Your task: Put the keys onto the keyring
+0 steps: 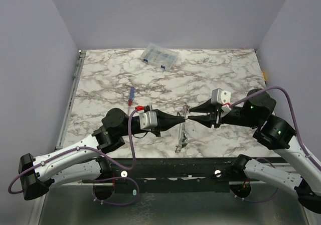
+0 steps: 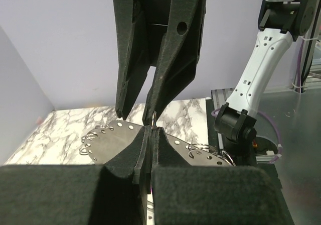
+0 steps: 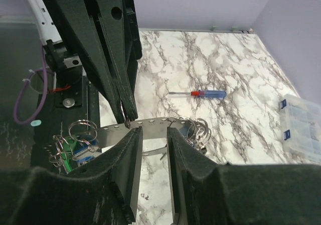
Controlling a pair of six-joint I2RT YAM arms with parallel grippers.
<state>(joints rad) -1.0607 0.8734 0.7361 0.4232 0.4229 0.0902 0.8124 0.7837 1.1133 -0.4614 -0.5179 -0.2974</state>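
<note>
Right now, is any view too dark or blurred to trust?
Top external: even light, soft shadows, keyring tiny. Left wrist: left gripper fills the foreground, near-black and soft. Right wrist: right gripper equally dark; screwdriver behind is sharp.

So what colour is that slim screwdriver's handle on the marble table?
The screwdriver handle is blue with a red collar; right wrist view shows it best.

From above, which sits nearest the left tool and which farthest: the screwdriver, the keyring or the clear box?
1. keyring, right at the left tool's tip.
2. screwdriver, farther back, to the left.
3. clear box, at the table's far edge.
</note>
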